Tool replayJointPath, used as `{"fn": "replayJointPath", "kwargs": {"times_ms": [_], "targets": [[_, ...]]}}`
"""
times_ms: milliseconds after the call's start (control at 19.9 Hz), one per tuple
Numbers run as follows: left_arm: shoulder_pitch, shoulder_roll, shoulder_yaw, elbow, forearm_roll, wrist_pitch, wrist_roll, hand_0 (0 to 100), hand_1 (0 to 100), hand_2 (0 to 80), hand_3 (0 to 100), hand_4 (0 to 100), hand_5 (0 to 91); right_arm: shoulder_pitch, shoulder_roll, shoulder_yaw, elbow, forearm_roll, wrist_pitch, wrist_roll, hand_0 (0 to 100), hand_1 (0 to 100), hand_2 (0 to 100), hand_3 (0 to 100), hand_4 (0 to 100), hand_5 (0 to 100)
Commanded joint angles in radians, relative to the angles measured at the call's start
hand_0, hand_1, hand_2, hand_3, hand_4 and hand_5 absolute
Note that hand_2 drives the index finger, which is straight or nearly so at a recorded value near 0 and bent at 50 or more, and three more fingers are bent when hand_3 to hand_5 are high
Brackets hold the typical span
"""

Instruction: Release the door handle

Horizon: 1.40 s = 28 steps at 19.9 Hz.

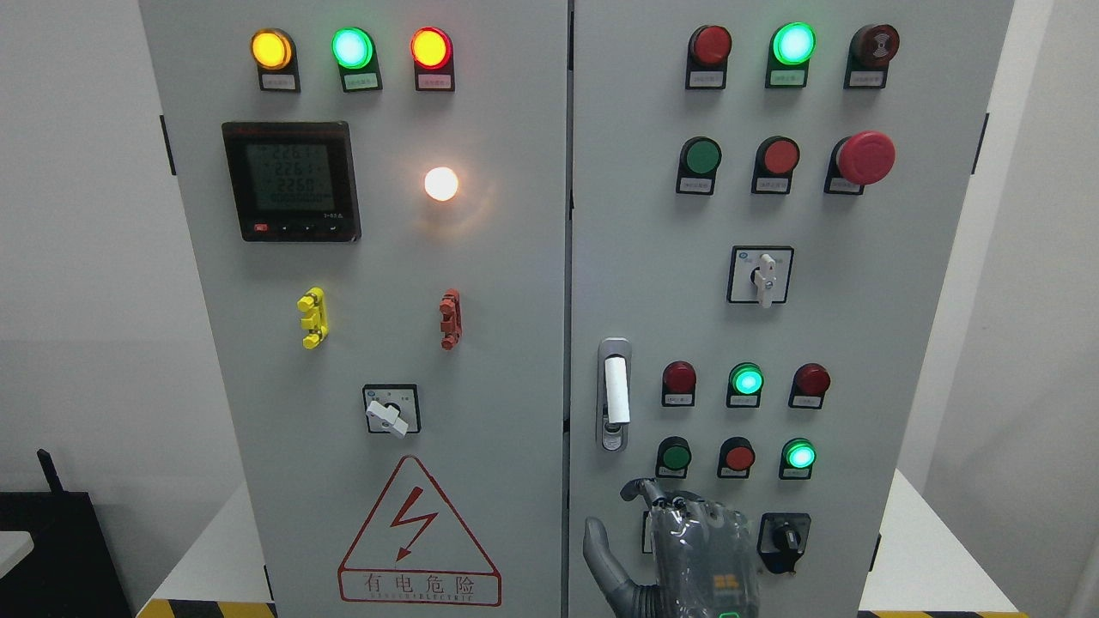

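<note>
handle [615,393]: sits flush on right door, nothing touching it
robot hand [678,541]: right one, below handle, fingers loose, holding nothing
task: release not done yet; handle grasp still to come

The digital meter [291,181] on the left cabinet door [386,257] shows rows reading roughly 226, 226 and 225. Lower down, the red-bordered lightning warning triangle [418,536] carries the characters 有电危险. The small tags under the lamps are too small to read.

Grey cabinet [481,360] upright on white platform [927,558].
</note>
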Motion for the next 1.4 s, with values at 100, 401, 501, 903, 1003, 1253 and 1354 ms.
{"fn": "replayJointPath", "kwargs": {"times_ms": [100,401,501,903,1003,1253,1354], "targets": [[0.000,0.000,-0.012,-0.015,0.000,0.000,0.000,12,39,0.0,0,0,0.0,-0.045,0.000,-0.020,-0.020,-0.039,0.017,0.018,38,24,100,100,100,98],[0.000,0.000,-0.012,-0.015,0.000,0.000,0.000,12,39,0.0,0,0,0.0,-0.097,0.001,-0.018,-0.020,-0.037,0.030,0.032,35,36,100,100,100,98],[0.000,0.000,-0.012,-0.015,-0.001,0.000,0.000,12,39,0.0,0,0,0.0,-0.114,0.001,-0.015,-0.019,-0.037,0.033,0.032,34,38,100,100,100,98],[0.000,0.000,-0.012,-0.015,0.000,0.000,0.000,12,39,0.0,0,0,0.0,-0.149,0.001,-0.007,0.000,-0.022,0.028,0.044,34,39,100,100,100,98],[0.000,0.000,-0.012,-0.015,0.000,0.000,0.000,12,39,0.0,0,0,0.0,-0.158,0.001,-0.006,0.003,-0.020,0.028,0.044,34,38,100,100,100,98],[0.000,0.000,-0.012,-0.015,0.000,0.000,0.000,12,39,0.0,0,0,0.0,-0.181,0.001,-0.006,0.027,0.012,0.027,0.044,34,38,100,100,100,98],[0.000,0.000,-0.012,-0.015,0.000,0.000,0.000,12,39,0.0,0,0,0.0,-0.188,0.001,-0.004,0.032,0.015,0.025,0.046,34,38,100,100,100,98]]}}
